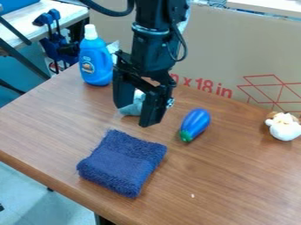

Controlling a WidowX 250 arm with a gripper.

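My black gripper (136, 115) hangs over the back middle of the table, its two fingers apart. Behind and between them shows a pale grey-blue object (134, 107), partly hidden by the fingers; whether they touch it I cannot tell. In front of the gripper lies a folded dark blue towel (123, 162). A blue toy eggplant with a green tip (194, 125) rests to the right of the gripper in the camera view. At the left rear stands a blue bottle with a white cap (95, 60). A small white and brown figure (283, 127) sits near the right edge.
The brown wooden table (217, 189) has its front left edge running diagonally toward the bottom. A large cardboard panel (235, 52) with red print stands along the back. Blue clamps (52, 39) are beyond the table at the upper left.
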